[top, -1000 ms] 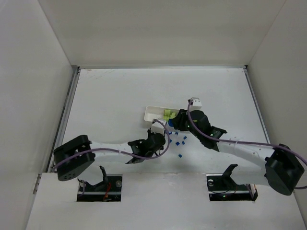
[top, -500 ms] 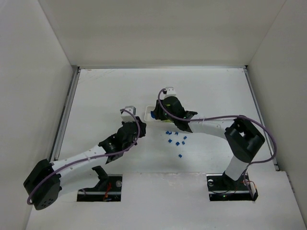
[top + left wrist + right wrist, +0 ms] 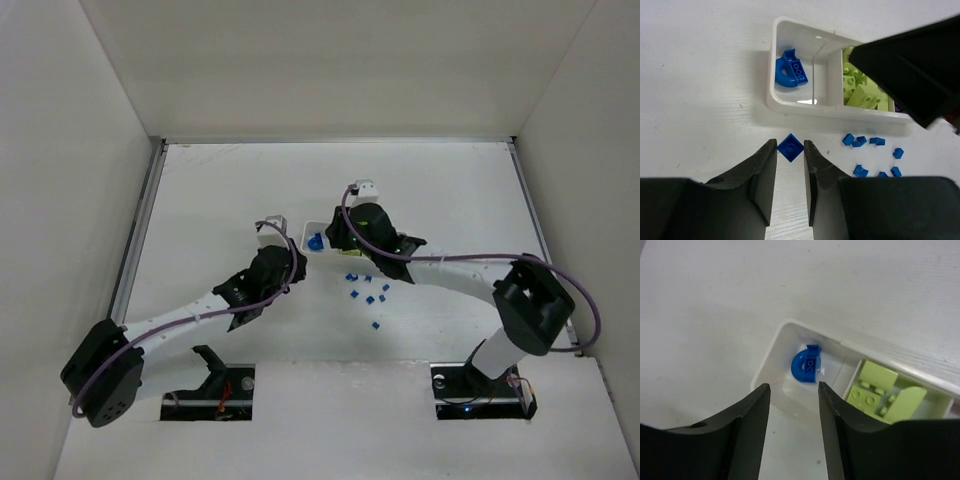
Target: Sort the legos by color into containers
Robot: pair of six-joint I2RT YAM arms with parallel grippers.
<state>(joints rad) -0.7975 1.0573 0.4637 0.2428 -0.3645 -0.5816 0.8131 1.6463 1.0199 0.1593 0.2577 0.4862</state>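
The white three-part tray (image 3: 790,104) lies ahead of my left gripper (image 3: 790,144), which is shut on a small blue cube (image 3: 790,149) pinched corner to corner at its fingertips, just short of the tray's near wall. A round blue piece (image 3: 789,71) lies in the tray's left compartment, lime-green bricks (image 3: 862,91) fill the middle one, and a sliver of purple (image 3: 897,106) shows at the right. My right gripper (image 3: 791,389) hovers open over that left compartment, above the round blue piece (image 3: 806,365), holding nothing. From above, both grippers meet at the tray (image 3: 312,228).
Several loose blue cubes (image 3: 366,291) lie scattered on the table right of my left gripper and below the tray, also seen as loose cubes (image 3: 865,141) in the left wrist view. The right gripper's dark body (image 3: 905,65) overhangs the tray's right part.
My right gripper has swung left over the tray's left end and widened its jaws; the round blue piece now lies there. My left gripper left the cube pile, carrying a blue cube to the tray.
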